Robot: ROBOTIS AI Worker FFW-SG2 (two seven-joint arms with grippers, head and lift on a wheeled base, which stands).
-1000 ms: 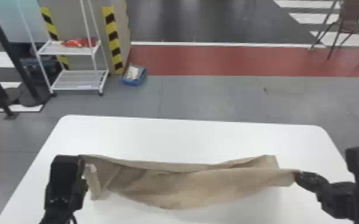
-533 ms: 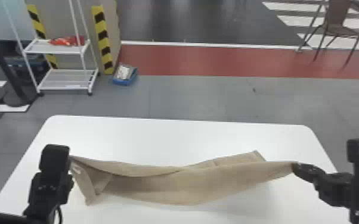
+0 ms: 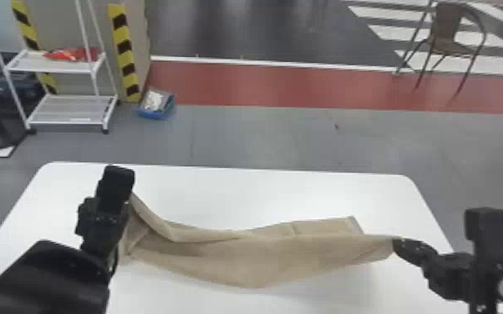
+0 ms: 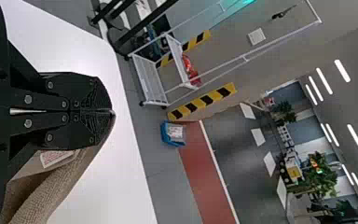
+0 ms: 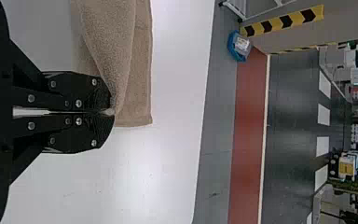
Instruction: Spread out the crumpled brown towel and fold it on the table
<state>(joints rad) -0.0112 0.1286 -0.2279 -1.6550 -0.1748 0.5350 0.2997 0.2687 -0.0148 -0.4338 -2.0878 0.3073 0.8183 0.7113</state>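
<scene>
I can read no text, brand or number. Item 1: white label (image 4: pixel 55 157) with red print on the towel (image 3: pixel 271 259); print illegible. Item 2: black-and-yellow hazard striping (image 3: pixel 123 52), head view, between 10 and 11 o'clock, on the upright panel (image 3: pixel 64 25) beyond the surface (image 3: pixel 263 196).

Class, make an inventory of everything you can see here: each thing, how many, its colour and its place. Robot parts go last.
Towel: 1, brown, stretched between both grippers
Table: 1, white, under the towel
Rack: 1, white, floor beyond, left
Bundle: 1, red, on the rack
Striped strips: 2, yellow and black, by the rack
Tub: 1, blue, floor beside the strips
Chair: 1, brown, far right
Floor band: 1, red, beyond the table
Ceiling lights: several, white, overhead
Plants: several, green, far background
Left gripper: 1, black, at the towel's left end
Right gripper: 1, black, at its right end
</scene>
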